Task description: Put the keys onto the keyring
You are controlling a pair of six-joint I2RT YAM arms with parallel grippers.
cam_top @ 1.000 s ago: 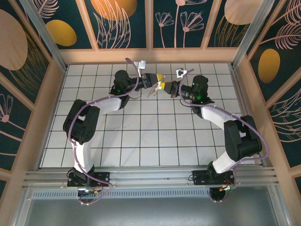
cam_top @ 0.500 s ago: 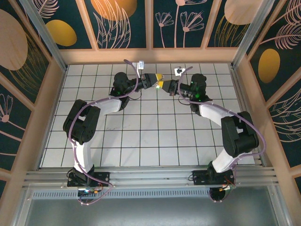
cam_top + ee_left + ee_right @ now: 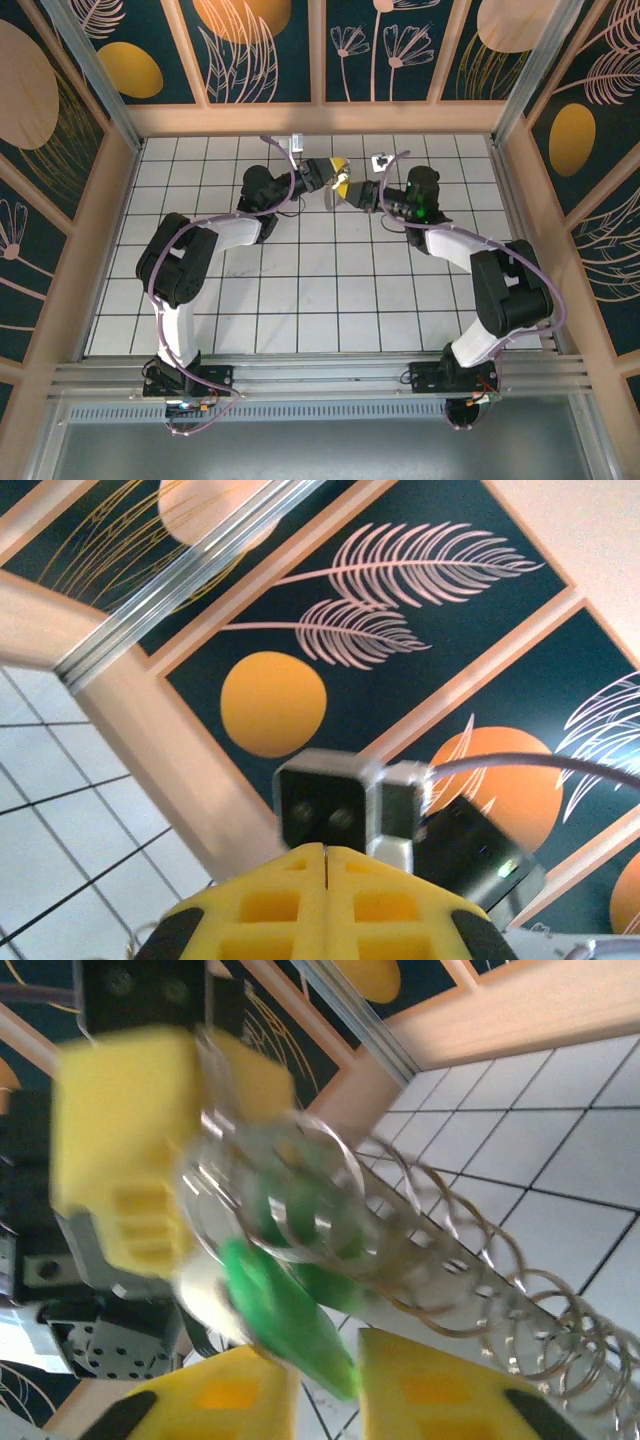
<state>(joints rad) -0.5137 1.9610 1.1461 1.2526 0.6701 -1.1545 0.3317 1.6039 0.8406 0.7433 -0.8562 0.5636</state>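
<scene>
1. Top: my left claw [image 3: 340,166] and right claw [image 3: 347,188] meet tip to tip over the far surface [image 3: 300,290].
2. Left wrist: left claw [image 3: 325,905] pressed together.
3. Right wrist: right claw [image 3: 330,1360] opening around the green key [image 3: 285,1310], whose long axis slants upper-left to lower-right. The keyring [image 3: 330,1190] coils from the left claw down-right, blurred.

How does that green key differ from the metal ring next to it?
The green key is solid and bright green; the ring is a thin, silvery, open loop. The key sits between the right gripper's yellow fingers, while the ring seems pinched by the left gripper, whose fingers are pressed together. Both are blurred and meet between the two grippers.
</scene>
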